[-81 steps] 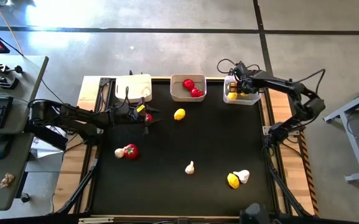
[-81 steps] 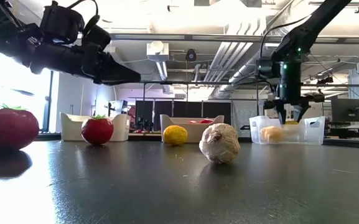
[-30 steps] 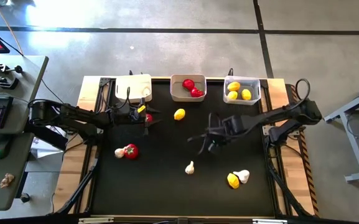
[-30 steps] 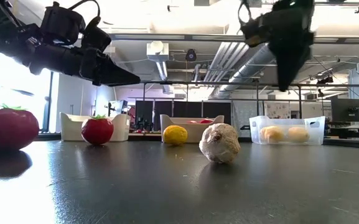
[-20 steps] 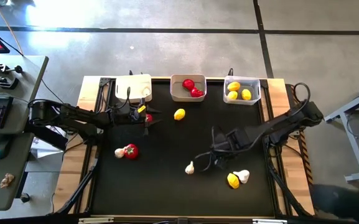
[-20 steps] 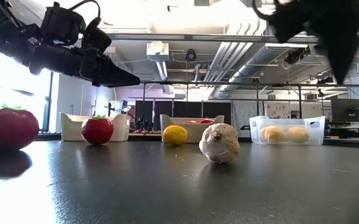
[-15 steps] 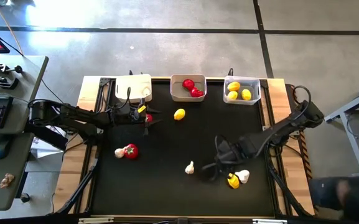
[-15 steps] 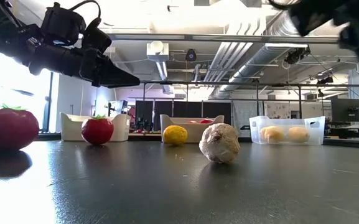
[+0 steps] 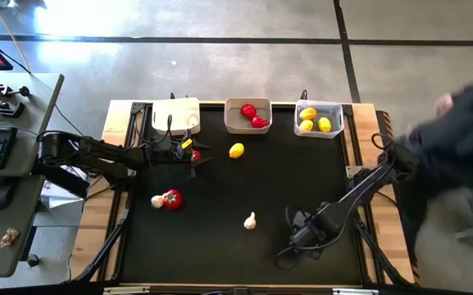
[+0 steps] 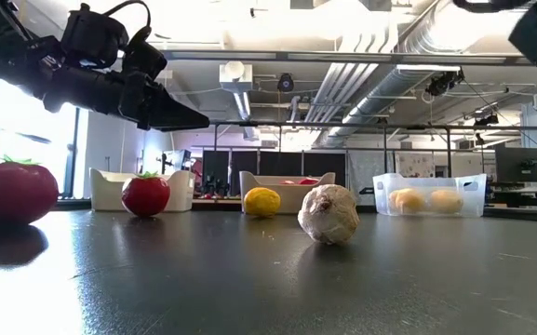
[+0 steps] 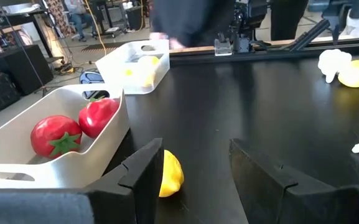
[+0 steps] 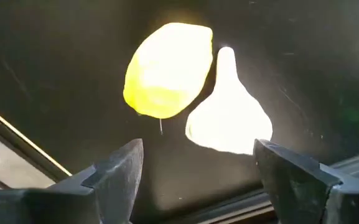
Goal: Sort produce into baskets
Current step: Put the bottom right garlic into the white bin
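Three baskets stand along the far edge: white, grey holding two tomatoes, clear holding lemons. Loose on the table lie a lemon, a tomato with a garlic beside it, and another garlic. My right gripper points down, open, above a lemon and a garlic that lie side by side; its body hides them in the high view. My left gripper hovers open at the far left, above a tomato.
A person in dark clothes shows blurred just past the table's right edge. A wooden frame borders the black mat. The mat's middle and near left lie bare.
My right gripper has swept from the table's middle toward the near right corner, sinking and tipping to point down, and now stands over the lemon and garlic there. A person has come into view at the right edge. No produce has moved.
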